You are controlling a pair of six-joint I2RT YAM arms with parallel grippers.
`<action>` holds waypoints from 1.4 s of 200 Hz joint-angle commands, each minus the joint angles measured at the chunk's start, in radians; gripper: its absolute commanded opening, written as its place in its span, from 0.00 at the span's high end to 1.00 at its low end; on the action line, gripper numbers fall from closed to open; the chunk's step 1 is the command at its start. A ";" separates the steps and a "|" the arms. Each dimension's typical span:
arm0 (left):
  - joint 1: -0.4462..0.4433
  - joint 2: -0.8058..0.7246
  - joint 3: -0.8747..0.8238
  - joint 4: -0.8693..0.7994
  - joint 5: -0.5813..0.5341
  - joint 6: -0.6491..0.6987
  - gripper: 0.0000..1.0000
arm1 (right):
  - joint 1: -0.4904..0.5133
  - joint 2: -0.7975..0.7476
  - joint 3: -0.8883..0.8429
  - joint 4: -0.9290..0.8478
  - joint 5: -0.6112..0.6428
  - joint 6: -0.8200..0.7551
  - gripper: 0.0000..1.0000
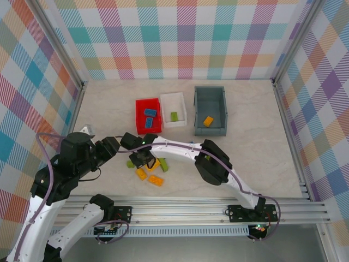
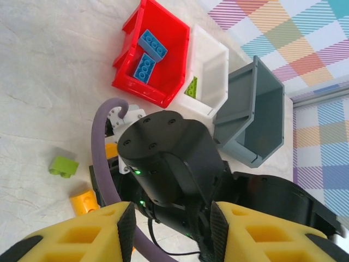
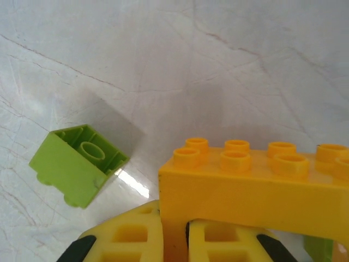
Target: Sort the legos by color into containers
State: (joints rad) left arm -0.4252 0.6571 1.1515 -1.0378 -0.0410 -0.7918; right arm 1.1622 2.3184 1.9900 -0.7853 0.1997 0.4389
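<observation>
Legos [image 1: 156, 180] are only partly sorted. A handful of these small studded plastic bricks, lime green and yellow-orange, lie loose on the pale marbled tabletop [image 1: 256, 158], a little in front of the bins. The red rectangular plastic bin [image 1: 138, 114] holds two blue bricks [image 2: 151, 45]. The white rectangular plastic bin [image 1: 173, 102] beside it holds one lime green brick [image 1: 173, 116], and the larger dark grey plastic bin [image 1: 210, 102] holds one orange brick [image 1: 208, 120]. Each colour thus has its container, and a bit of a blue brick can be seen on the table just past the right arm.

The right gripper [image 3: 174, 232] is down among the loose pile, its pads pinching a long yellow brick [image 3: 256, 188] near one end. Whether the brick is clear of the table cannot be told. An upturned lime green piece [image 3: 79, 166] lies near it but apart. The left gripper [image 2: 172, 229] hangs part open and empty to the left of the right arm's wrist.

By this layout, the yellow brick should go into the grey bin. Most of the work is still ahead: roughly five loose bricks, greens for the white bin, yellows for the grey and a blue one for the red.
</observation>
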 commanded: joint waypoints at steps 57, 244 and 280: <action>-0.025 0.183 0.006 0.271 0.243 -0.002 0.57 | -0.277 -0.501 -0.150 -0.007 0.015 -0.031 0.88; -0.403 0.963 0.308 0.751 -0.068 0.072 0.59 | -0.833 0.027 0.288 -0.144 -0.052 -0.143 0.88; -0.404 0.934 0.282 0.749 -0.067 0.074 0.59 | -0.834 0.089 0.334 -0.168 -0.003 -0.125 0.86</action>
State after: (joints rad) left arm -0.8181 1.6287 1.4372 -0.3103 -0.0921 -0.7383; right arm 0.3267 2.3848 2.2829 -0.9077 0.1619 0.3153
